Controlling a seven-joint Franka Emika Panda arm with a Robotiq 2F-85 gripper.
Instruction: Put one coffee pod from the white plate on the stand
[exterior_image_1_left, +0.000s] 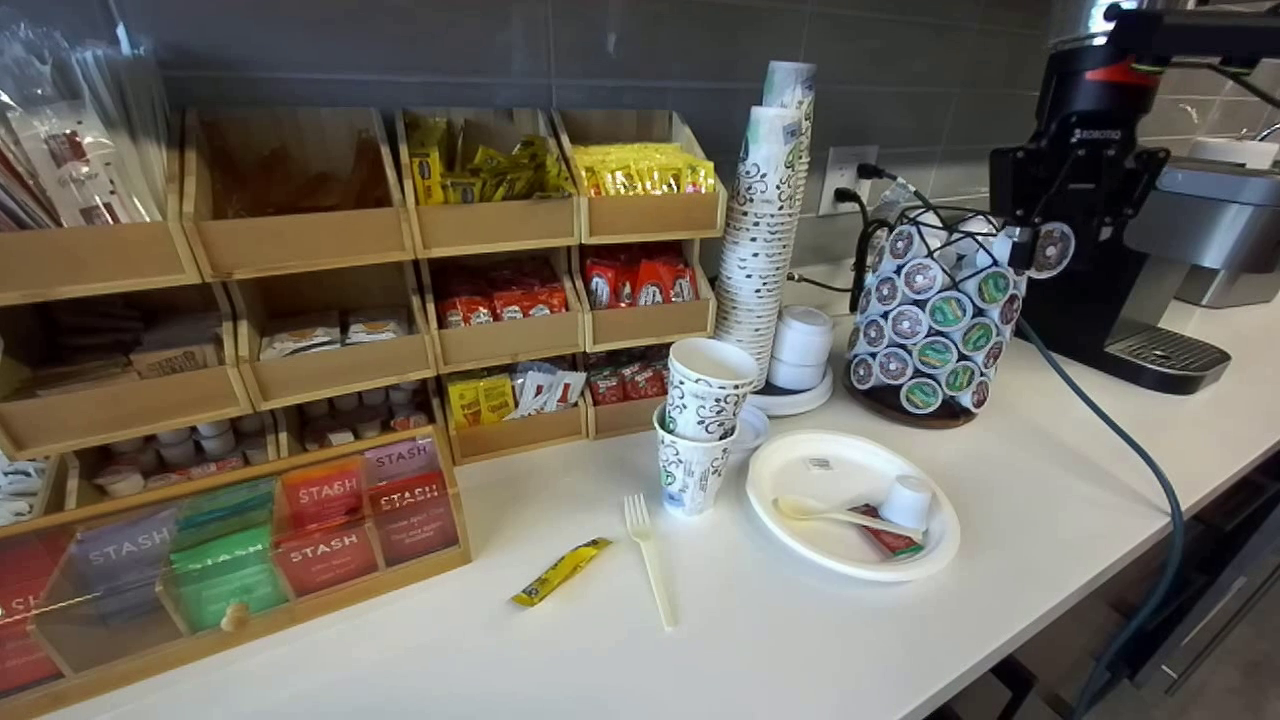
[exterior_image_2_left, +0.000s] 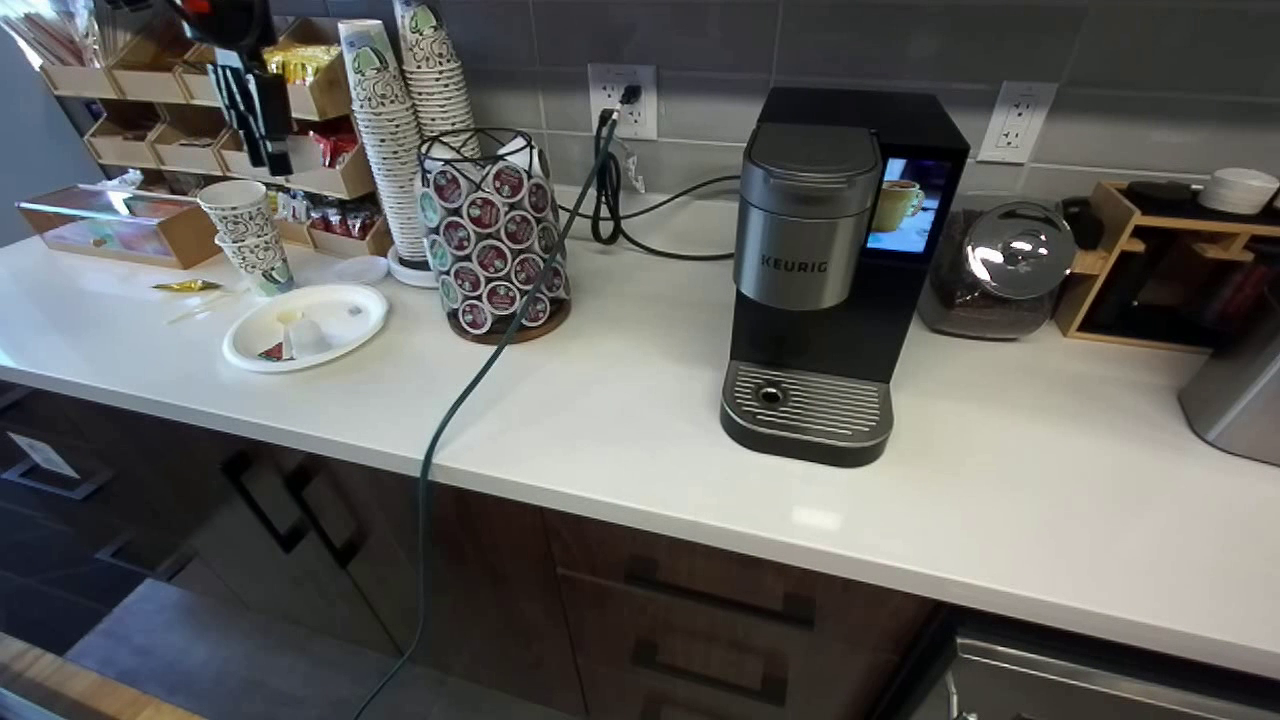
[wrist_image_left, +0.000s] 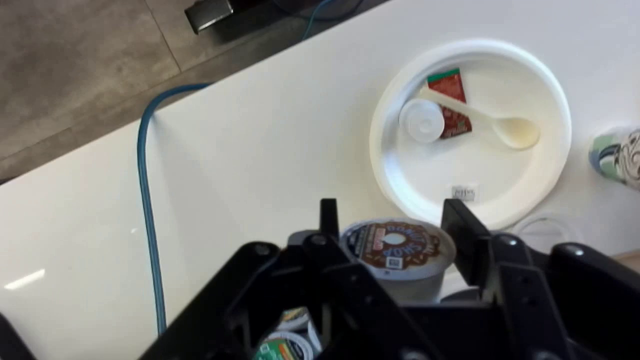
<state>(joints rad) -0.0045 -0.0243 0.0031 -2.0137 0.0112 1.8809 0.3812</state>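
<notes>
Fingers (wrist_image_left: 461, 240) pinch the coffee pod (wrist_image_left: 400, 257). Light, stiff, slick, we judge; best held by its wall (wrist_image_left: 411, 290), clear of the lid (wrist_image_left: 395, 245).

The white plate (exterior_image_1_left: 865, 462) holds one pod (exterior_image_1_left: 907, 502), one spoon (exterior_image_1_left: 835, 513), one red packet (wrist_image_left: 454, 120); near it, one fork (exterior_image_1_left: 654, 570), one yellow packet (exterior_image_1_left: 562, 572), one stand (exterior_image_1_left: 925, 320), two tall cup stacks (exterior_image_1_left: 752, 250).
</notes>
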